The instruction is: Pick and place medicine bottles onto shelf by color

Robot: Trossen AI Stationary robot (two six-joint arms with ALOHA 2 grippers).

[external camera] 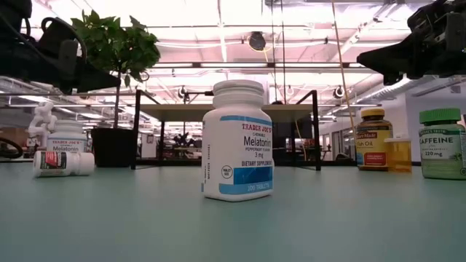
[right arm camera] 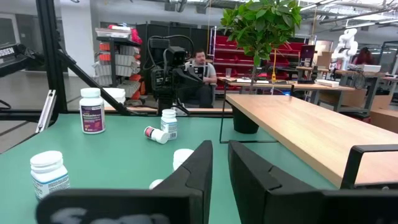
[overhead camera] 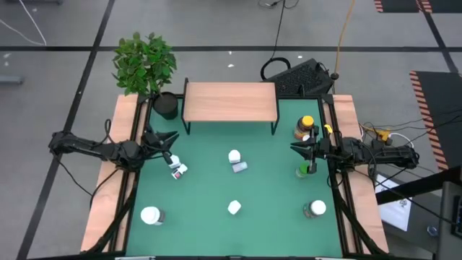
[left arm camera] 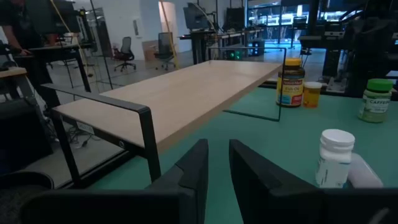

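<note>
Both sets of jaws stand nearly closed, a thin slit between the fingers, and neither holds anything. The left gripper (overhead camera: 171, 137) hangs over the table's left edge, its arm reaching in level from the left rail, pointed toward the shelf (overhead camera: 231, 101). The right gripper (overhead camera: 296, 148) mirrors it at the right edge, its arm stretched in from the right rail.

The shelf stands at the far middle of the green table (overhead camera: 238, 188) with its wooden top bare. The plant pot (overhead camera: 165, 105) sits just beside its left end.

The medicine bottles are scattered. A white upright one and one on its side (overhead camera: 176, 169) lie near the left gripper. Another upright and fallen pair (overhead camera: 236, 160) sits mid-table. A white bottle (overhead camera: 234, 208) stands nearer the front, and white-capped ones stand at the front left (overhead camera: 150, 215) and front right (overhead camera: 315, 209). By the right gripper stand a yellow-capped amber bottle (overhead camera: 304, 128) and a green one (overhead camera: 302, 170).

Open green surface lies between the shelf's front legs and the middle pair.
</note>
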